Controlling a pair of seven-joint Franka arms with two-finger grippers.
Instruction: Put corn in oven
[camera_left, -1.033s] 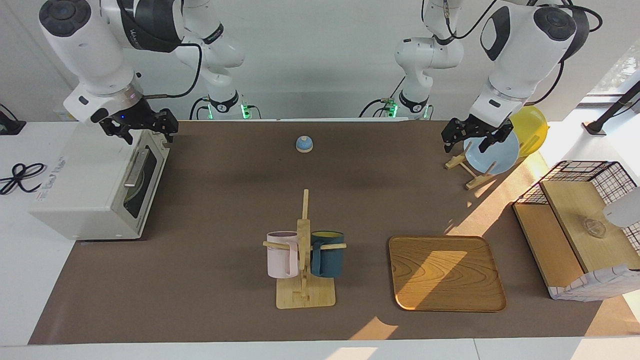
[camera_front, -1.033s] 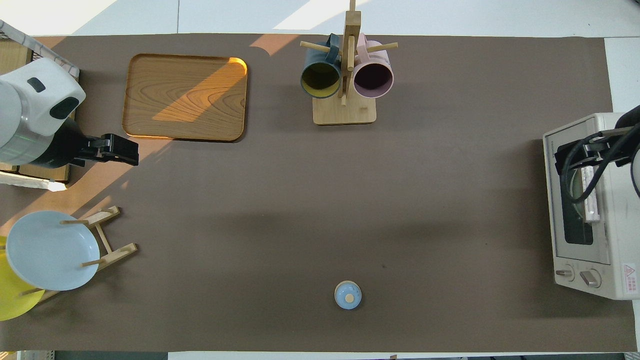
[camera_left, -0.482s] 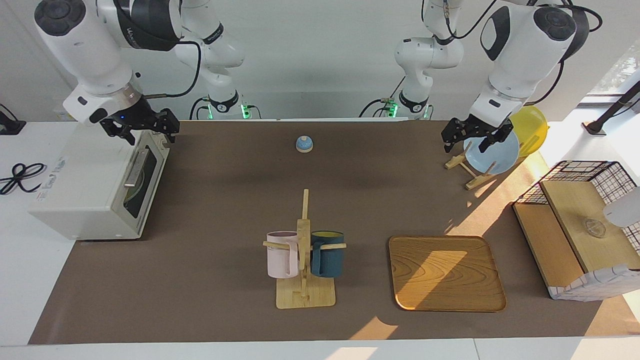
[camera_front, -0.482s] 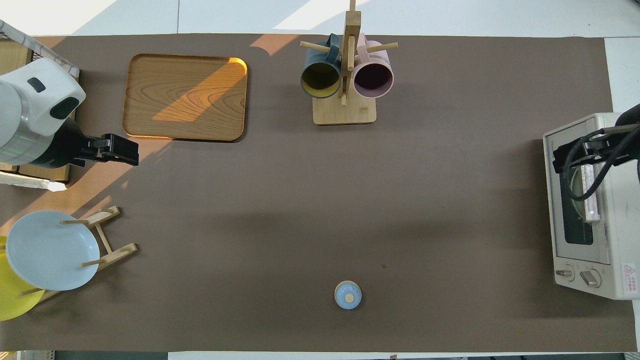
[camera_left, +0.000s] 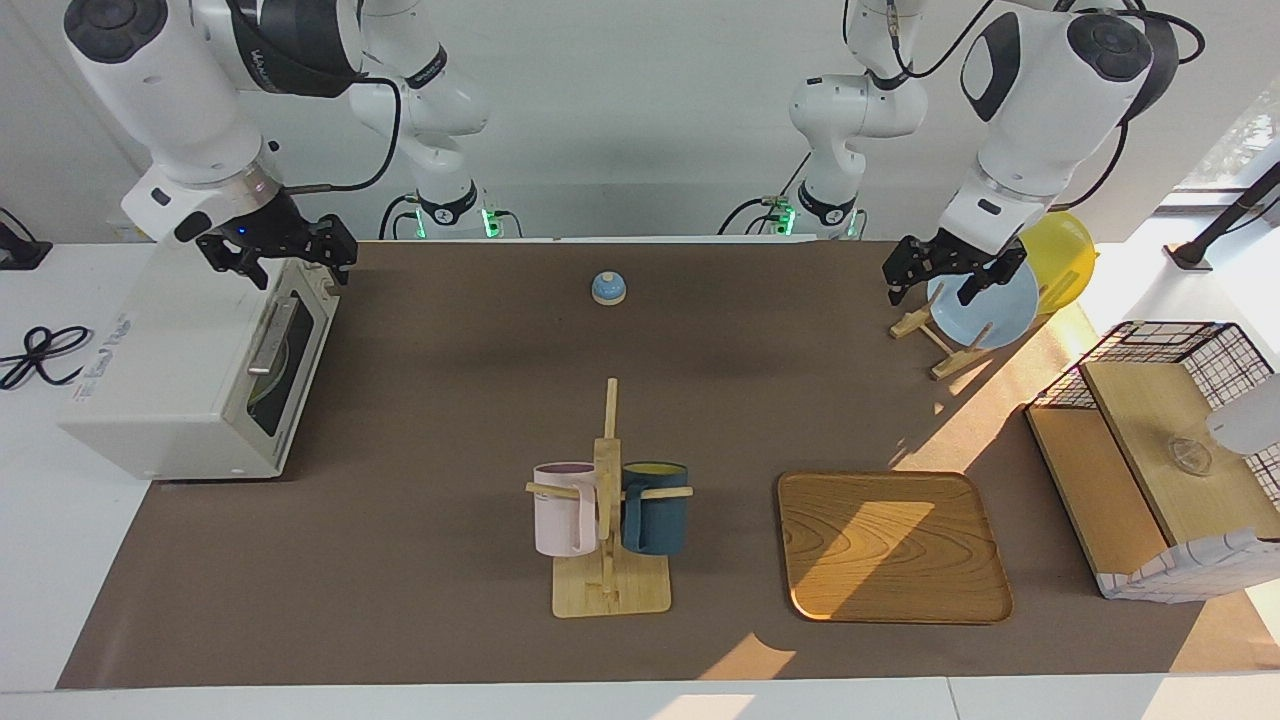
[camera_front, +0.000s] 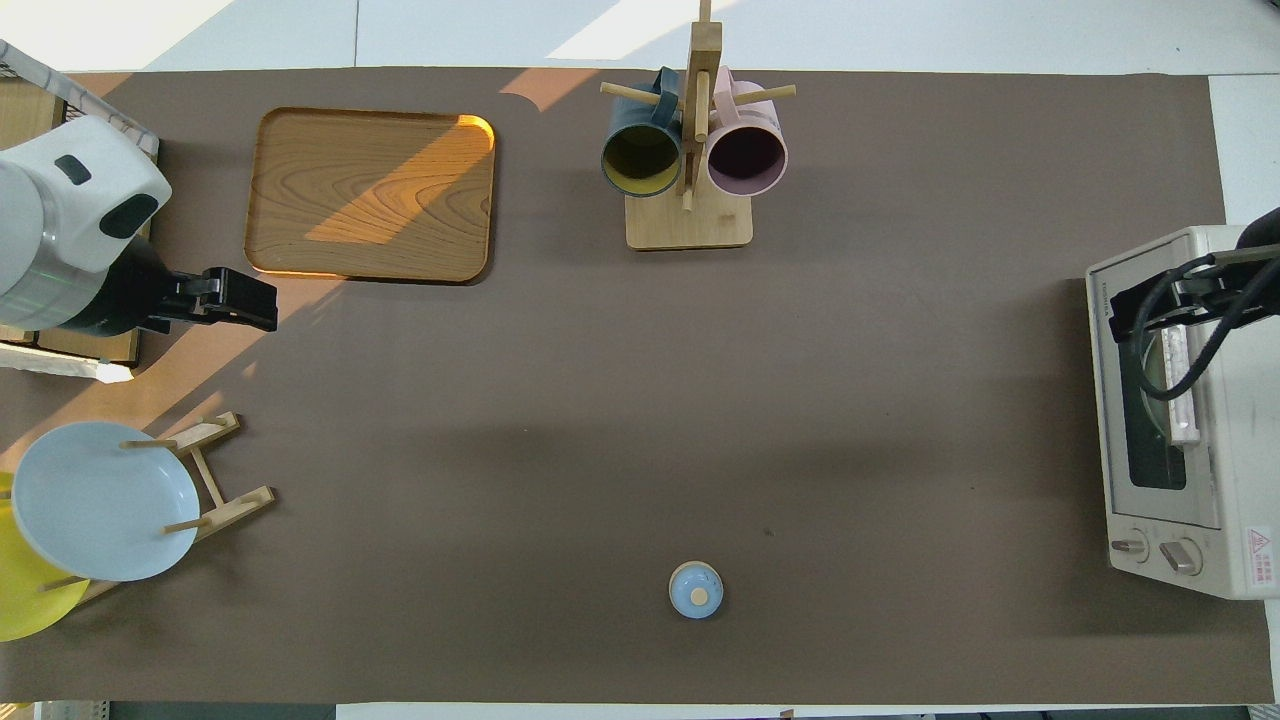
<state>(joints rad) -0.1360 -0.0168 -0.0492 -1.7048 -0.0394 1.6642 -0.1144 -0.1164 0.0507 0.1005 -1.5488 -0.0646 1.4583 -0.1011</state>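
The white oven (camera_left: 170, 380) stands at the right arm's end of the table with its dark glass door shut; it also shows in the overhead view (camera_front: 1200, 420). No corn is in plain view. A pale yellowish shape shows through the glass, and I cannot tell what it is. My right gripper (camera_left: 278, 262) hangs open and empty just over the oven's top front edge, above the silver handle (camera_left: 272, 335). In the overhead view, my right gripper (camera_front: 1150, 300) covers part of the door. My left gripper (camera_left: 930, 288) waits open and empty over the table between the plate rack and the wooden tray.
A blue plate (camera_left: 985, 305) and a yellow plate (camera_left: 1060, 255) stand in a wooden rack. A mug tree (camera_left: 608, 520) holds a pink mug and a dark blue mug. A wooden tray (camera_left: 890, 545) lies beside it. A small blue bell (camera_left: 608, 288) sits near the robots. A wire basket (camera_left: 1150, 450) stands at the left arm's end.
My right gripper has risen slightly above the oven's top front edge. The left arm has not moved. The oven door stays shut.
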